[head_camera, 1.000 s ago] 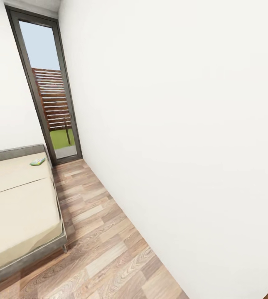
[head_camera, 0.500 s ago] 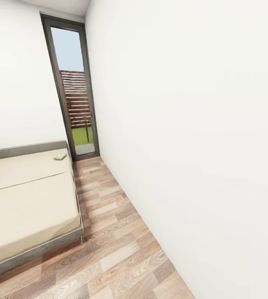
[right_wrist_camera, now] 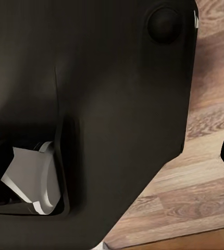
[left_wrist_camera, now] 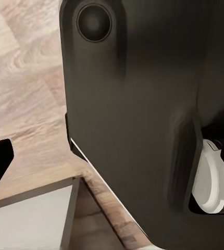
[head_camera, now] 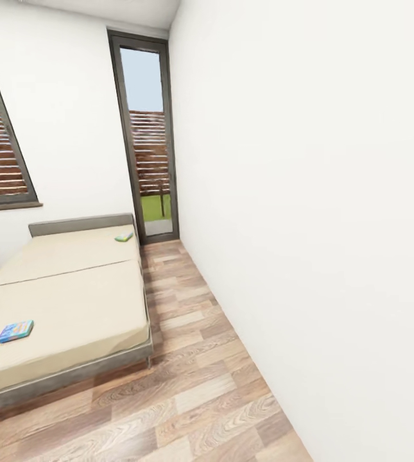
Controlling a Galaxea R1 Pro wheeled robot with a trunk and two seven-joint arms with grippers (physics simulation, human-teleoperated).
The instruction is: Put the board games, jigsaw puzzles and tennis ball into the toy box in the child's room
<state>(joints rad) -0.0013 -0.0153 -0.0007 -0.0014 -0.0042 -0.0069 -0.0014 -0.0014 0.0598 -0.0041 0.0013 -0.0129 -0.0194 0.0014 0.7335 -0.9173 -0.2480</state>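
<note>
White walls (head_camera: 309,192) and a wood-plank floor (head_camera: 194,385) are being shown in the head view, with tall grey-framed windows (head_camera: 147,135) at the far end. The bed (head_camera: 72,301) is being seen at the left, its beige mattress bare except for two board games. One game (head_camera: 15,331), blue with busy print, is lying flat near the foot; the other (head_camera: 124,237), greenish, is lying close to the headboard (head_camera: 81,224), well apart from the first. Both are being judged light, thin and stiff, probably best pinched at an overhanging edge or slid towards the mattress side first. In the wrist views dark robot housing is being seen over floor planks; how far either claw is open cannot be told.
</note>
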